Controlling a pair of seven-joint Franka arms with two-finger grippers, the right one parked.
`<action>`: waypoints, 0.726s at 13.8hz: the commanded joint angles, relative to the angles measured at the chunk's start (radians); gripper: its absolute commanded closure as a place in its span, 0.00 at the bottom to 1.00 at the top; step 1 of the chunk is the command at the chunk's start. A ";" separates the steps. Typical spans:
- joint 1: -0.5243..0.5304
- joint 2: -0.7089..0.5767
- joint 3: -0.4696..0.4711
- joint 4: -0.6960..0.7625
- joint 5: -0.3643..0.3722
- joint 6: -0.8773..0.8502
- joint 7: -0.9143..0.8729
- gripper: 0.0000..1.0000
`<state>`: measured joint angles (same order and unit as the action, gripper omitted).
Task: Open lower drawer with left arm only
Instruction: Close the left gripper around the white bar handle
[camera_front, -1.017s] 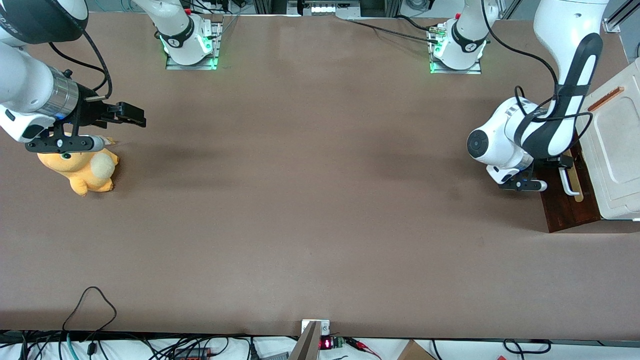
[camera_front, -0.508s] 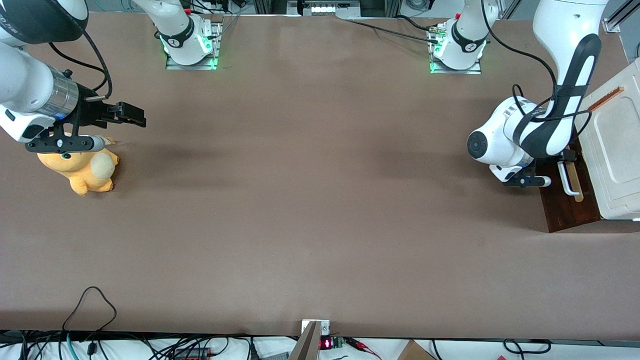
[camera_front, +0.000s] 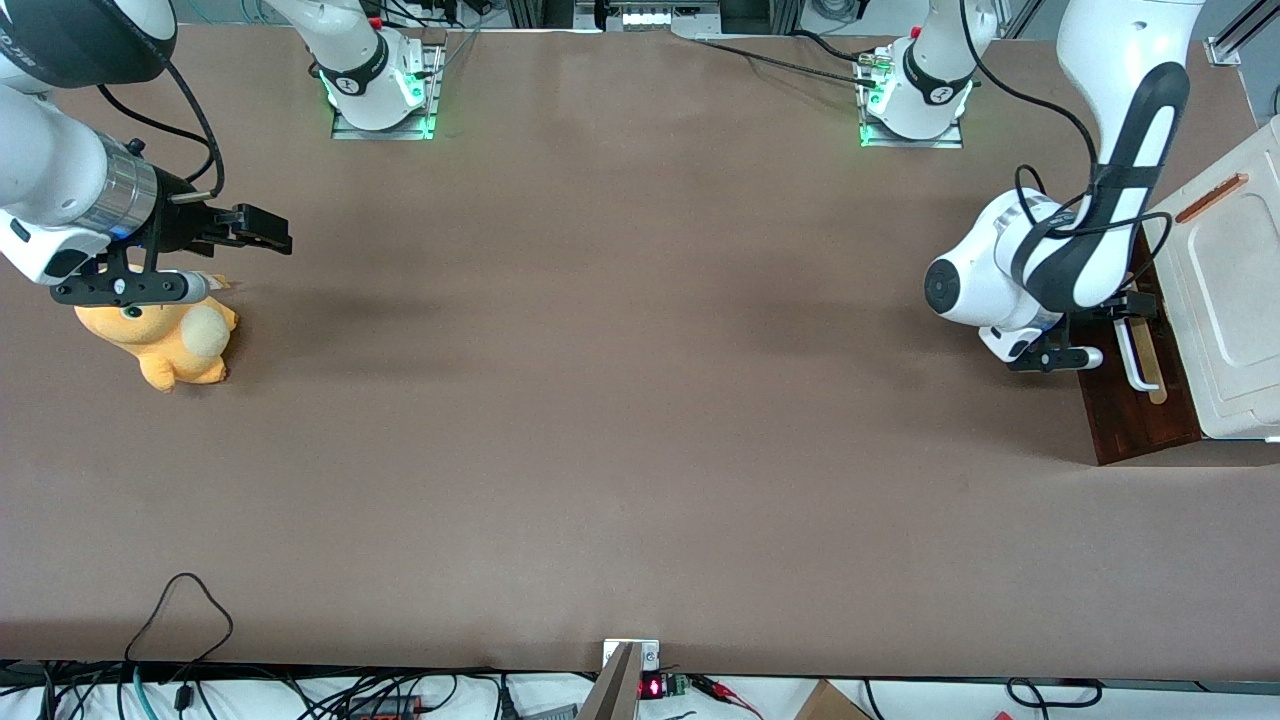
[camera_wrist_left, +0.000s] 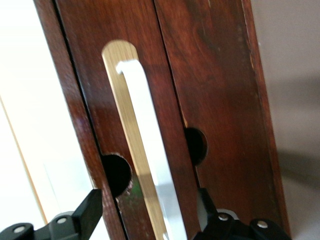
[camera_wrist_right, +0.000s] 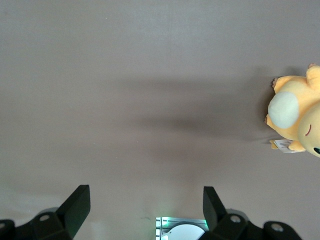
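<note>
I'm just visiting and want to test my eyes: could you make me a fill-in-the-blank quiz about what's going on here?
1. The gripper has its fingers open, one on each side of the drawer's white ____.
2. The lower drawer has a front of dark reddish-brown ____.
3. The plush toy at the parked arm's end of the table is ____ in colour.
4. The left arm is mostly ____ with black panels.

Missing words: handle; wood; orange; white

Left arm (camera_front: 1060, 270) gripper (camera_front: 1128, 312) at lower drawer (camera_front: 1140, 400) handle (camera_front: 1140, 355); contact prob., partly hidden.
</note>
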<state>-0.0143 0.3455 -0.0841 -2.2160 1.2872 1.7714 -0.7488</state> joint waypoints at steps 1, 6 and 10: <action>-0.018 0.015 0.001 -0.011 0.069 -0.010 -0.047 0.16; -0.035 0.036 0.006 -0.011 0.107 -0.027 -0.096 0.16; -0.024 0.038 0.017 -0.013 0.106 -0.027 -0.098 0.16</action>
<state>-0.0388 0.3812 -0.0724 -2.2254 1.3680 1.7565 -0.8269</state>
